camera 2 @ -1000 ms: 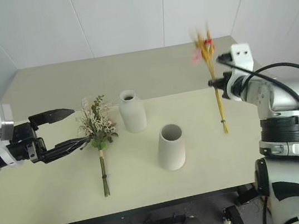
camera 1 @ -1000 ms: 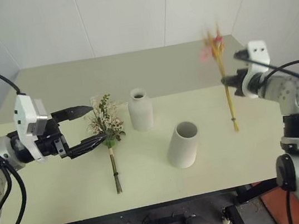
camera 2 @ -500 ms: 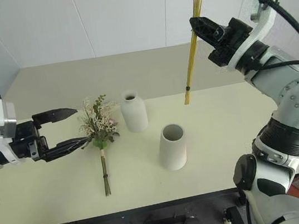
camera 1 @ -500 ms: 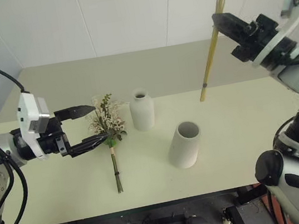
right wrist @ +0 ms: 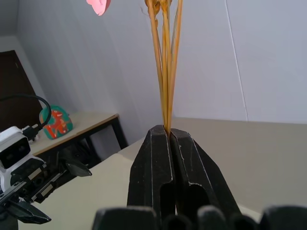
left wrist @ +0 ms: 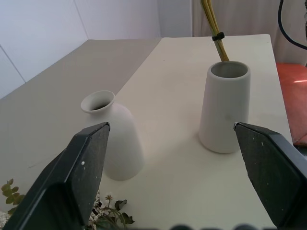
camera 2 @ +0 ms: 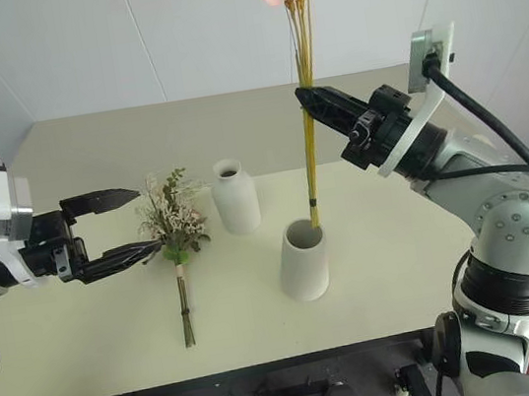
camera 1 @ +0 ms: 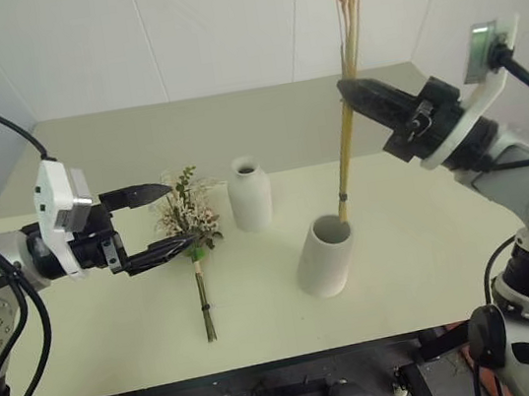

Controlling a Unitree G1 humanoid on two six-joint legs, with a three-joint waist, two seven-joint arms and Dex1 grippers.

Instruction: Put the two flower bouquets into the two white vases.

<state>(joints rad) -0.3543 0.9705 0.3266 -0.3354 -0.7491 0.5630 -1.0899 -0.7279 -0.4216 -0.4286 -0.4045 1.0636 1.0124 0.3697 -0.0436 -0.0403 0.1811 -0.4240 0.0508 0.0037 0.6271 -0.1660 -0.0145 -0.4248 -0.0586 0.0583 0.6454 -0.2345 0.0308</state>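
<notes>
My right gripper (camera 1: 346,91), clenched on the slim bouquet (camera 1: 347,116), had swung it upright from the table's (camera 1: 429,233) right side to the wide vase (camera 1: 325,257). The bottle vase (camera 1: 249,194) stood beside. My left gripper (camera 1: 154,224) gaped around the bushy bouquet (camera 1: 191,231).

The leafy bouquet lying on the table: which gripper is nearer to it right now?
Left. The left gripper sits right beside the leafy bouquet, its open jaws level with the flower head. The right gripper is across the table, above the wide vase, holding the yellow stalks.
</notes>
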